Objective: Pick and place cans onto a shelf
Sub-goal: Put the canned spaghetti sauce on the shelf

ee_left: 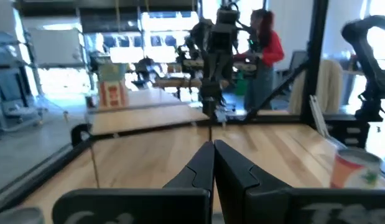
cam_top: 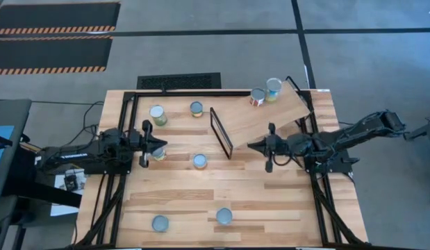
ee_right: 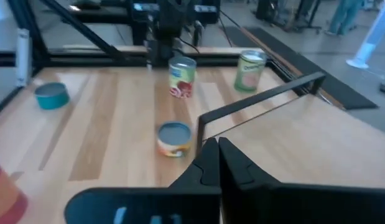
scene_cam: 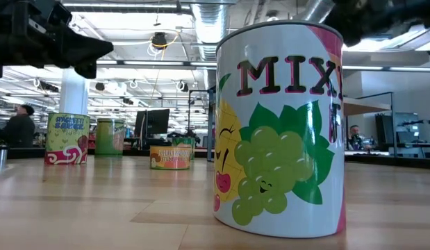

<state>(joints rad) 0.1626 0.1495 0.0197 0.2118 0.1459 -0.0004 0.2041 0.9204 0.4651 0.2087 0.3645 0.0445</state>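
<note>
Left end effector [cam_top: 161,144]: fingers pressed together, holding nothing, high over the bench [cam_top: 173,201]; a can [cam_top: 159,153] just beside it.
Right end effector [cam_top: 252,146]: fingers pressed together, empty, at the shelf's [cam_top: 263,114] near edge, close to the black frame [cam_top: 221,131].
Cans on shelf: two [cam_top: 265,92], at the end far from the right end effector.
Cans on bench: two [cam_top: 176,111] beyond the left end effector, one [cam_top: 200,161] between the end effectors, two [cam_top: 192,219] well apart at the bench's front.
</note>
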